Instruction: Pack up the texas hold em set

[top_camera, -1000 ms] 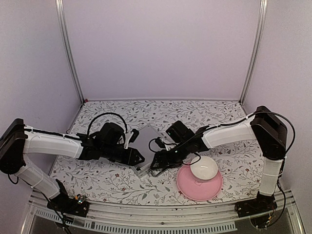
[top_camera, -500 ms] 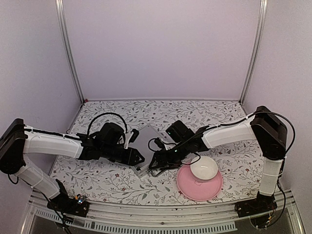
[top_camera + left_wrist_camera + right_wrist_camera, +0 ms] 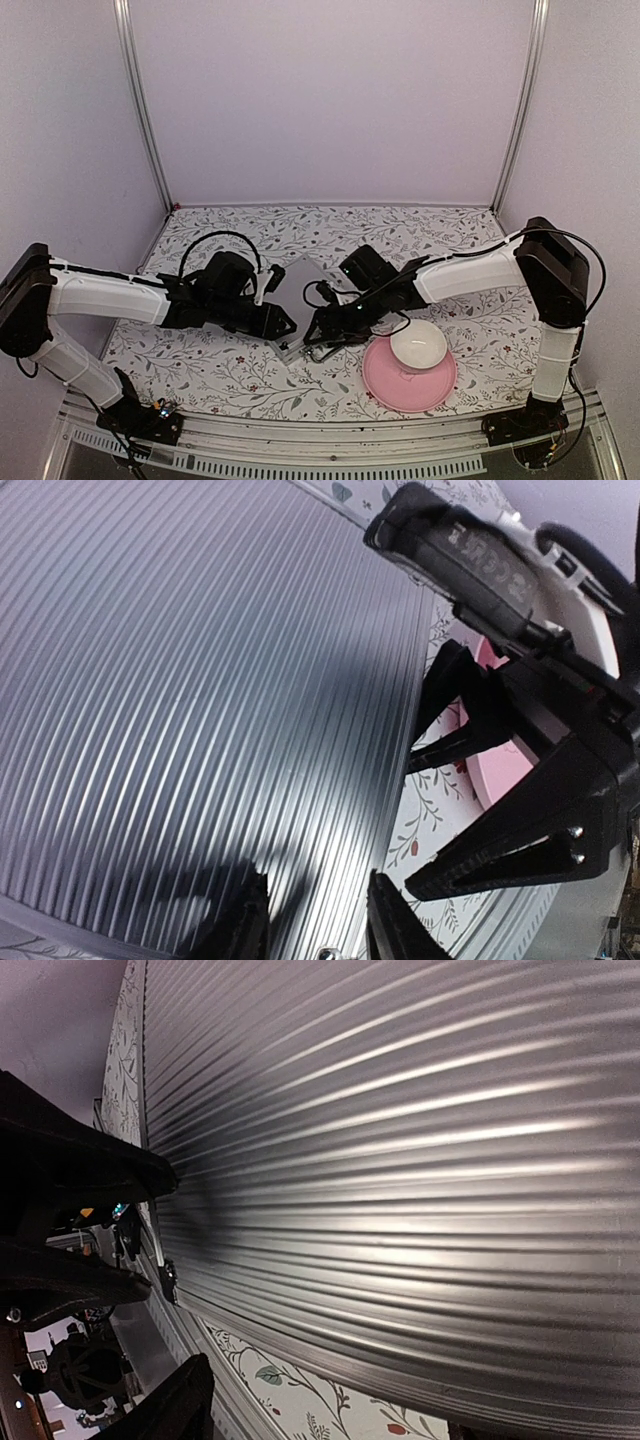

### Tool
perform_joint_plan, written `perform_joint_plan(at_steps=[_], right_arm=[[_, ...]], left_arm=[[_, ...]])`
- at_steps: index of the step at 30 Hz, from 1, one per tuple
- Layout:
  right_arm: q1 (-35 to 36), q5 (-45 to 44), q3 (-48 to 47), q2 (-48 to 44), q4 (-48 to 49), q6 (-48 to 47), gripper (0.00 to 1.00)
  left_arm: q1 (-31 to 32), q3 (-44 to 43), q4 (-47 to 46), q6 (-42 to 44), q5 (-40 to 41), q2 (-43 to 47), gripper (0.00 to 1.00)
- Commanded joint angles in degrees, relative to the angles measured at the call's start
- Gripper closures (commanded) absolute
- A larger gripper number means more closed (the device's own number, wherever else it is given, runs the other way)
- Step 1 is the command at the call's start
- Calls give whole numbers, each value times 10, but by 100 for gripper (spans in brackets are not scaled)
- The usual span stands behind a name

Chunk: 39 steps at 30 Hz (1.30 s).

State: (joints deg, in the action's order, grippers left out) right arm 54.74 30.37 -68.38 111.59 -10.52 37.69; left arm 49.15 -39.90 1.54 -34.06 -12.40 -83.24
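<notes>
The texas hold em set shows only as a silver ribbed briefcase [image 3: 303, 283] lying with its lid down on the table between both arms. Its ribbed lid [image 3: 200, 680] fills the left wrist view and also the right wrist view [image 3: 400, 1160]. My left gripper [image 3: 284, 322] hovers over the case's near left edge, its fingers [image 3: 315, 925] a narrow gap apart with only the lid behind them. My right gripper [image 3: 316, 333] stands wide open at the case's near right edge [image 3: 320, 1425], with nothing between its fingers. What is inside the case is hidden.
A pink plate [image 3: 405, 388] holding a white bowl [image 3: 418, 343] sits just right of the case, close under the right arm. The floral table cover [image 3: 220, 370] runs to the metal front rail [image 3: 300, 455]. Walls close in the back and sides.
The right gripper has edged slightly left and up toward the case's near edge. The left arm and the case have not visibly moved.
</notes>
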Motion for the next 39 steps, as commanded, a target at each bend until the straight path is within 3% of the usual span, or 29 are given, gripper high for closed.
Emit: perform_joint_plan(at_steps=[1,35,39], right_arm=[[5,8,-27,-28,17,4,22],[3,-23,-15,-75,-2,-11,22],[4,-51,16,-94,-33,-29,32]], left_arm=[[10,24,65,2,8,-10,66],[12,23,66,-3,26,9,66],[12,5,69,3,35,31,63]])
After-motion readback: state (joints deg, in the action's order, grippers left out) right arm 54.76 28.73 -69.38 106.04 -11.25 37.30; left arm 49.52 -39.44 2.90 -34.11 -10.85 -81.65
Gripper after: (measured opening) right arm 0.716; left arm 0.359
